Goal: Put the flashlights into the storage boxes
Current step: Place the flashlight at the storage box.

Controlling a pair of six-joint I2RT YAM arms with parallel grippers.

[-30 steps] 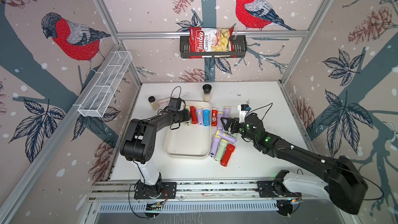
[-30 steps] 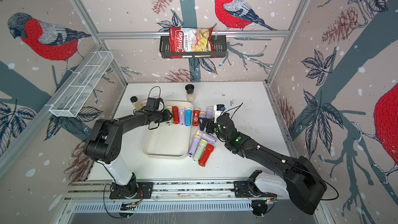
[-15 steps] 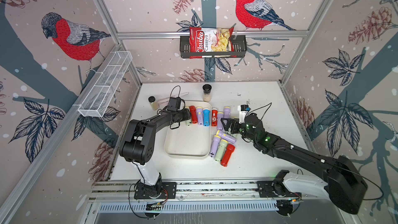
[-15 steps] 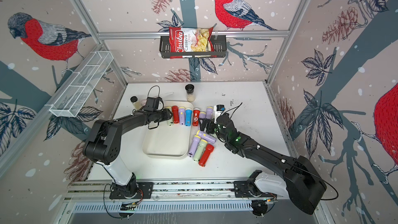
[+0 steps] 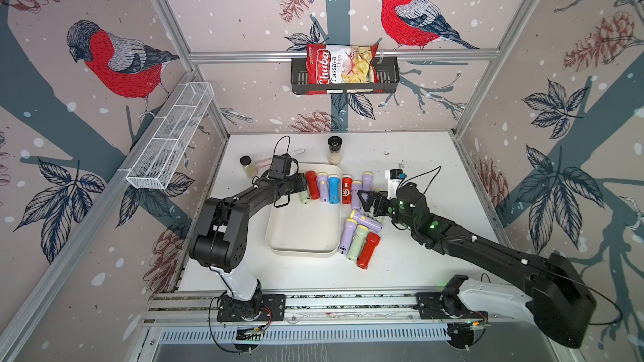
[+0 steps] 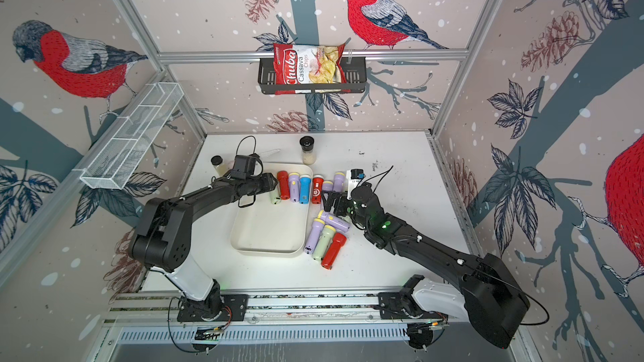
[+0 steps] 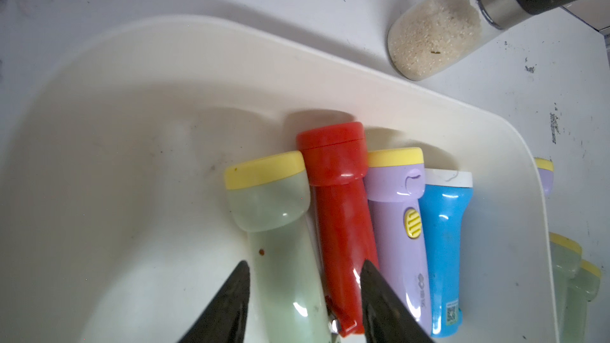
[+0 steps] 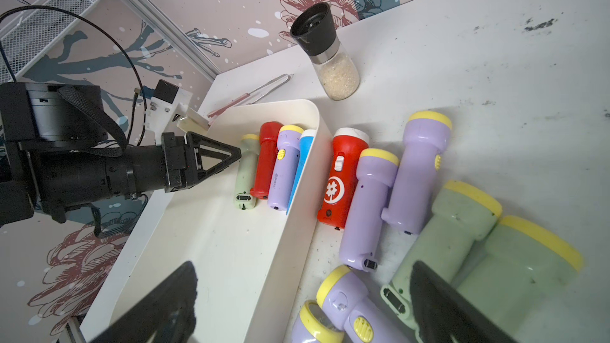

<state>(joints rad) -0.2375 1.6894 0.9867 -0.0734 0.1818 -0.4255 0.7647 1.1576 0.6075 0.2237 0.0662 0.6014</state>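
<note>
Jaws of the left gripper (image 7: 304,263) stand part-open astride the barrel of a pale green flashlight (image 7: 267,206), holding nothing; it lies with three other flashlights (image 7: 392,212) at the far end of the tray (image 7: 132,176). Light, stiff and glossy, they likely roll: grip the narrow barrel. Right gripper (image 5: 370,202) gapes empty above loose flashlights (image 5: 357,243) right of the tray.

Spread jaws of left gripper (image 7: 305,263) wider, off pale green plastic flashlight (image 7: 274,212) lying in cream-white shallow tray (image 7: 132,94).

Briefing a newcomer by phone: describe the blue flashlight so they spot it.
In the cream tray mid-table, four flashlights lie in a row at the far end. The blue flashlight ends it, against the tray's wall: the only blue one, white-headed.
</note>
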